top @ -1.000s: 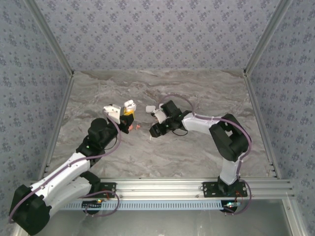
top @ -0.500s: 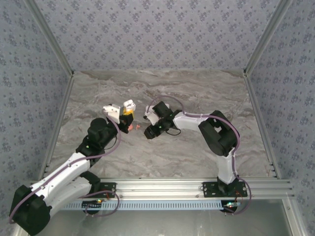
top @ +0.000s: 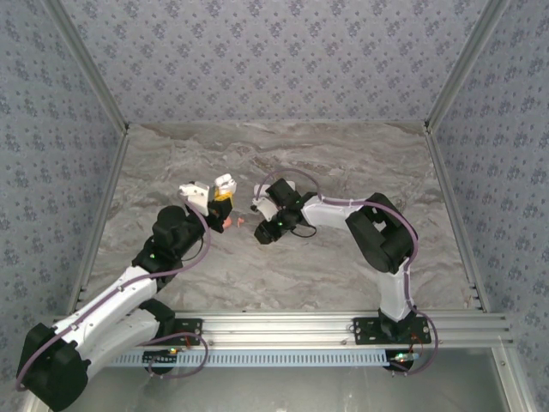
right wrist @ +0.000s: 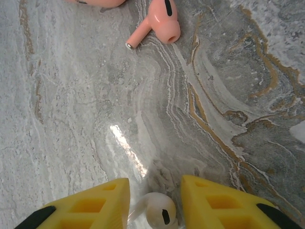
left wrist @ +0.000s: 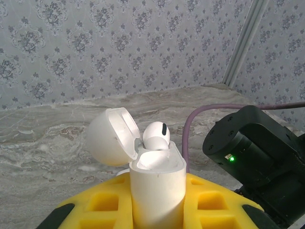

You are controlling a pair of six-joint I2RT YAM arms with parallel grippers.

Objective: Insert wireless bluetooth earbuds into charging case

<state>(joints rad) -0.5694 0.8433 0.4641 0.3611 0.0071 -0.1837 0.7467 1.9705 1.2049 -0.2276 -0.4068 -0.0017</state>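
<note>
Currently my left pincer (left wrist: pixel 157 212) is clamped on the white charging case (left wrist: pixel 157 179), lid open, one white earbud (left wrist: pixel 156 136) seated inside. My right pincer (right wrist: pixel 155 193) stands parted, straddling a second white earbud (right wrist: pixel 161 215) on the marble table (right wrist: pixel 71 119); a pink earbud (right wrist: pixel 162 21) lies beyond.

The grey marbled table (right wrist: pixel 71 95) carries 2 salmon earbuds (right wrist: pixel 159 21) and 1 white earbud (right wrist: pixel 159 217).

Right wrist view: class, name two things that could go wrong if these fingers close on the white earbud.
1. The white earbud is round and lies loose on the smooth table inside the open right gripper; a pinch may squirt it out.
2. The seated earbud stands proud of the case; placing a second could knock it.
</note>
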